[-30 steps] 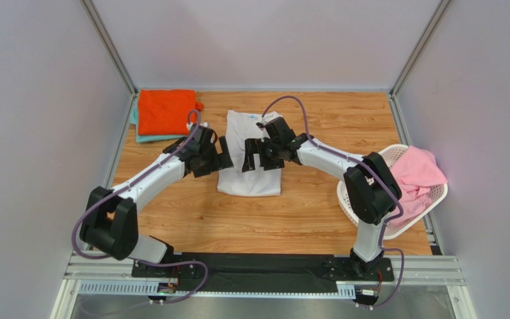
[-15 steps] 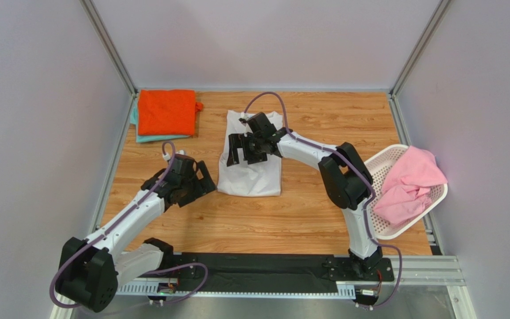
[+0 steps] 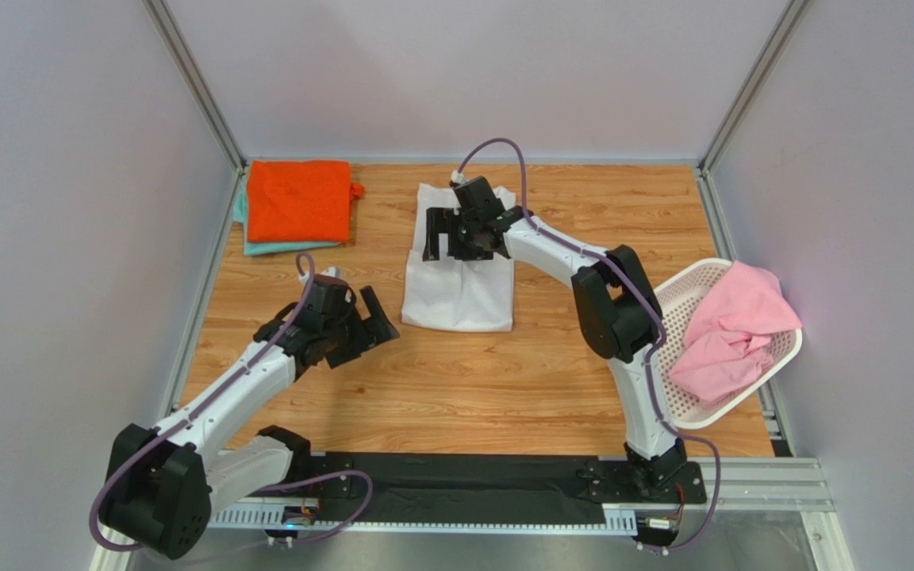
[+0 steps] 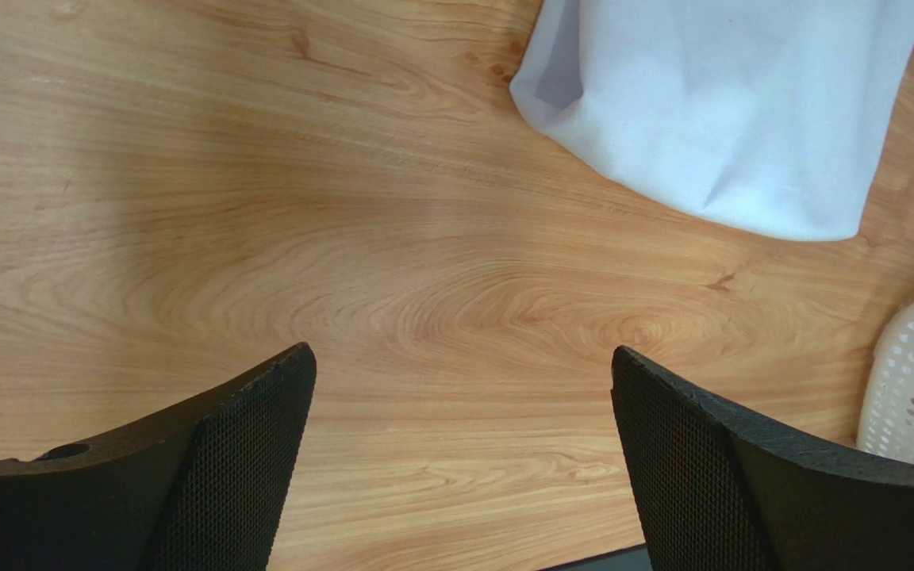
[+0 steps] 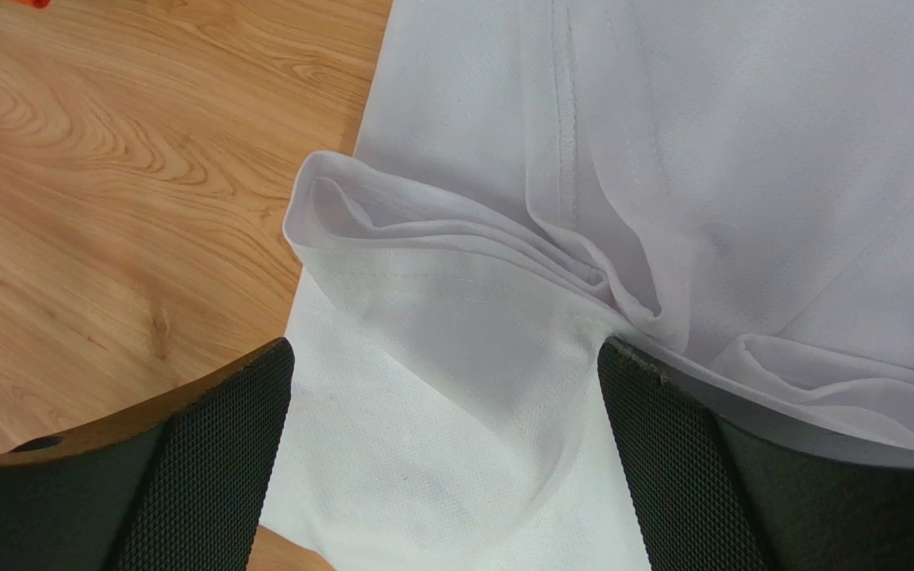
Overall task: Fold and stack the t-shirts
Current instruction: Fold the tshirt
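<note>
Over white t-shirt [image 3: 462, 297]; right jaws spread; left jaws spread above table [image 3: 545, 381]

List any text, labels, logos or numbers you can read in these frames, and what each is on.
None readable in any view.
white t-shirt: plain cloth and seams only, no print or label showing.
orange t-shirt: plain, no print.
pink t-shirt: plain, no print.
basket: only holes, no marking to be made out.

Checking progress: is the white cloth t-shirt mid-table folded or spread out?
Folded: the white cloth t-shirt lies as a narrow rectangle, with doubled layers visible at its edge.
</note>
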You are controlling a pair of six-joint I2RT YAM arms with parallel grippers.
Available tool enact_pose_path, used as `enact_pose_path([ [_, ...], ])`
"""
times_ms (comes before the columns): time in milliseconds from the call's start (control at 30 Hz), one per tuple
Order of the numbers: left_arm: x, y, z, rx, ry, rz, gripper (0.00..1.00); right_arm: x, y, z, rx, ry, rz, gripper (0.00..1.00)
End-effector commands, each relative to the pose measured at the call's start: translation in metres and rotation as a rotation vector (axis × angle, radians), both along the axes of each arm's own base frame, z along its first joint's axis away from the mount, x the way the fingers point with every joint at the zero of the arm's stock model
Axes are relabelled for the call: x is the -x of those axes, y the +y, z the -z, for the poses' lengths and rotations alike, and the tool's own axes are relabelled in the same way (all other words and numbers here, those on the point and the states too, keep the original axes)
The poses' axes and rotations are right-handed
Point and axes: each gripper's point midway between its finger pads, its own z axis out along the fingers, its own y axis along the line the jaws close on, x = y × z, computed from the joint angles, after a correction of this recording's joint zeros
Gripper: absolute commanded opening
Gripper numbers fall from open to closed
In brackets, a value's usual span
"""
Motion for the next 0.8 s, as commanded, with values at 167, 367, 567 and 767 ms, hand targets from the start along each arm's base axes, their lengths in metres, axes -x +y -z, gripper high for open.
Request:
enact_pose_path([
  [167, -0.044, -0.037, -0.038, 0.121, -0.148, 0.102, 1.0, 0.019, 0.004, -0.064, -0.087, -0.062, -0.07, 1.0],
  [367, -0.078, -0.068, -0.053, 0.188, -0.201, 0.202, 1.0, 0.029, -0.017, -0.065, -0.045, -0.043, -0.013, 1.0],
  [567, -0.107, -0.105, -0.048, 0.271, -0.276, 0.346, 1.0, 0.037, -0.004, -0.072, -0.116, -0.009, -0.069, 1.0],
  [767, -0.108, -0.119, -0.013, 0.315, -0.188, 0.395, 1.0, 0.042, 0.018, -0.075, -0.203, 0.05, -0.158, 1.0],
])
